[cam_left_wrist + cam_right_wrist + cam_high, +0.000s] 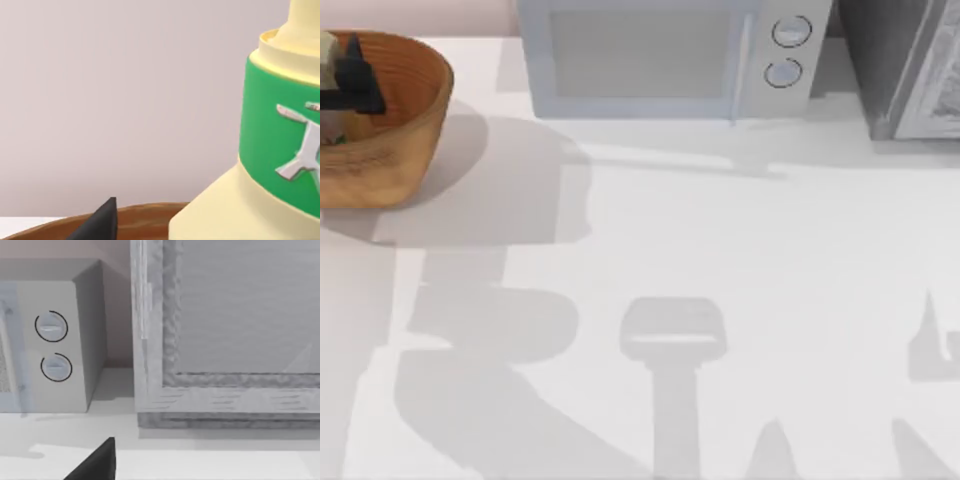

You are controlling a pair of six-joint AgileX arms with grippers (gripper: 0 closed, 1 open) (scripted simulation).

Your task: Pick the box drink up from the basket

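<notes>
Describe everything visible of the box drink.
The box drink is pale yellow, smooth like plastic, with a green band bearing a white figure and a stepped neck narrowing upward. In the left wrist view it stands above the basket's wooden rim. From the top view it sits at the table's far left, inside the basket, with the left gripper's dark fingers over it.

Pale yellow box drink banded green with white marks, tan-orange smooth wooden basket, my black left gripper, pale grey two-dial microwave, white table.
</notes>
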